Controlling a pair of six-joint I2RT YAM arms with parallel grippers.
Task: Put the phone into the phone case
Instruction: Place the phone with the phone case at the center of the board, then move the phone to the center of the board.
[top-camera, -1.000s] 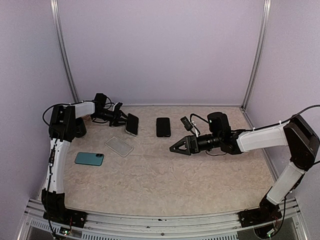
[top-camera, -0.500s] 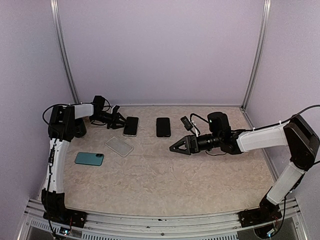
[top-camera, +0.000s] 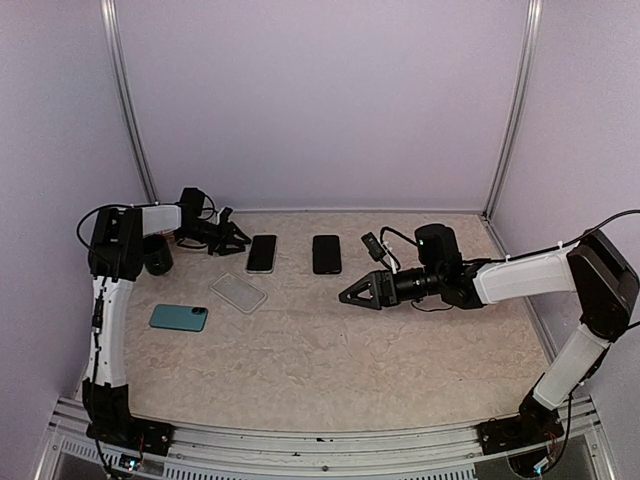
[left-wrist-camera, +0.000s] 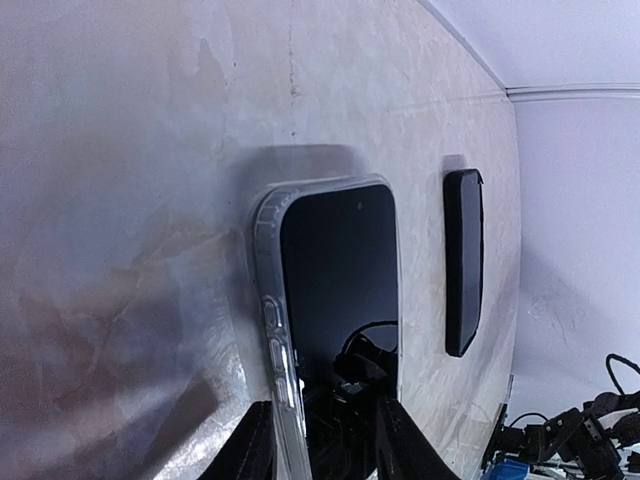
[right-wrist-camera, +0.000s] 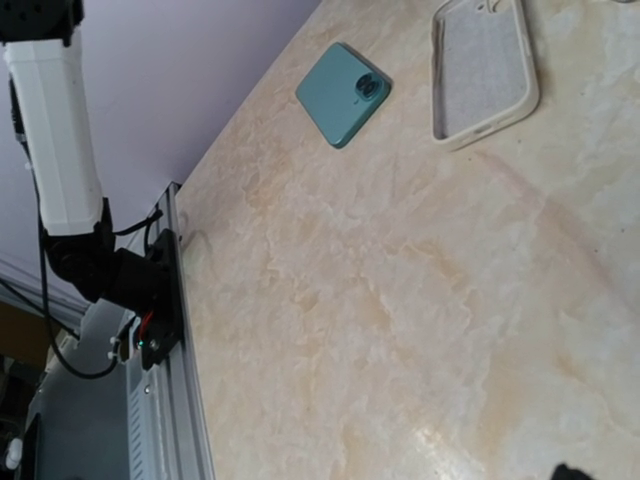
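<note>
A black phone in a clear case (top-camera: 262, 253) lies flat on the table at the back left. In the left wrist view it (left-wrist-camera: 335, 270) fills the middle. My left gripper (top-camera: 231, 241) is open, its fingers (left-wrist-camera: 255, 445) standing apart just to the left of the phone and not squeezing it. An empty clear case (top-camera: 238, 293) lies in front of it and also shows in the right wrist view (right-wrist-camera: 485, 65). My right gripper (top-camera: 345, 296) hovers mid-table with its tips apart, holding nothing.
A second black phone (top-camera: 326, 254) lies to the right of the cased one and shows in the left wrist view (left-wrist-camera: 462, 260). A teal phone (top-camera: 179, 318) lies face down at the front left, also in the right wrist view (right-wrist-camera: 345, 93). Purple walls enclose the table.
My left gripper laid the cased phone flat on the table, let go of it and drew back to the left. The right arm has not moved.
</note>
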